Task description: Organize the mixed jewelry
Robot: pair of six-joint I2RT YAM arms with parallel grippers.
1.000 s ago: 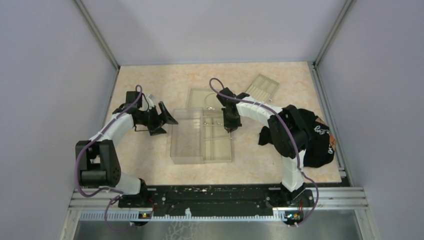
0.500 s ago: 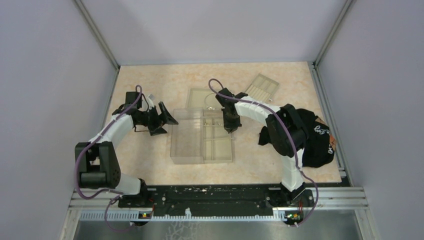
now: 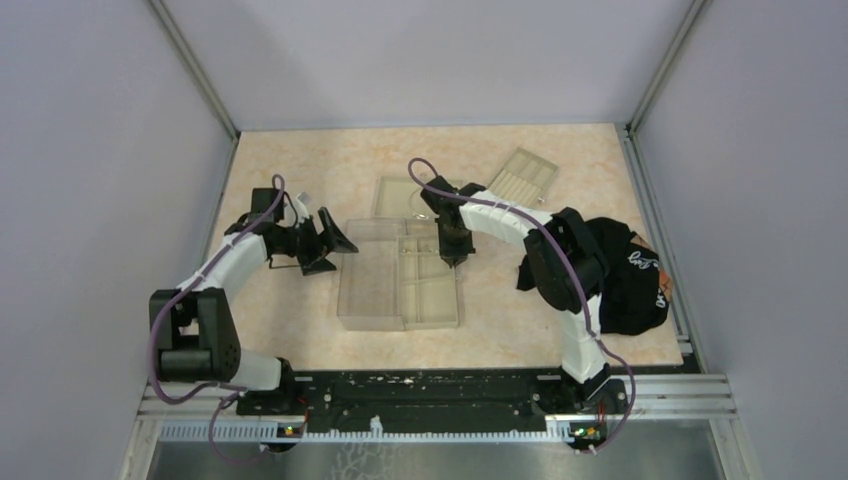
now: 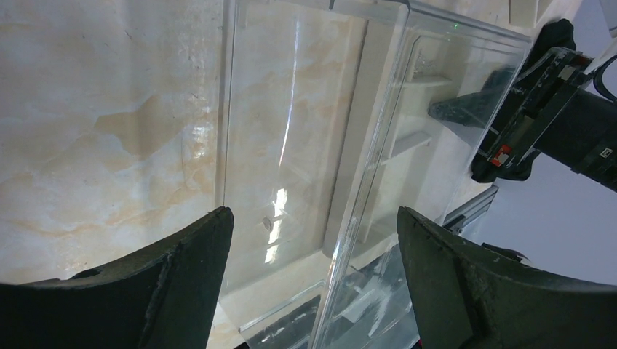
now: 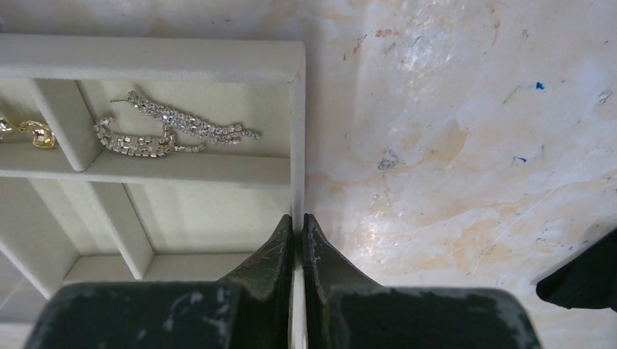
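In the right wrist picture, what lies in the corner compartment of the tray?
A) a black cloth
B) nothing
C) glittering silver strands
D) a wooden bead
C: glittering silver strands lie inside the corner compartment of the tray.

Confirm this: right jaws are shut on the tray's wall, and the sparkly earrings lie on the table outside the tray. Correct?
Not quite. The earrings lie inside a tray compartment, not on the table. The right jaws are shut on the tray's wall, as you said. The right wrist view shows it.
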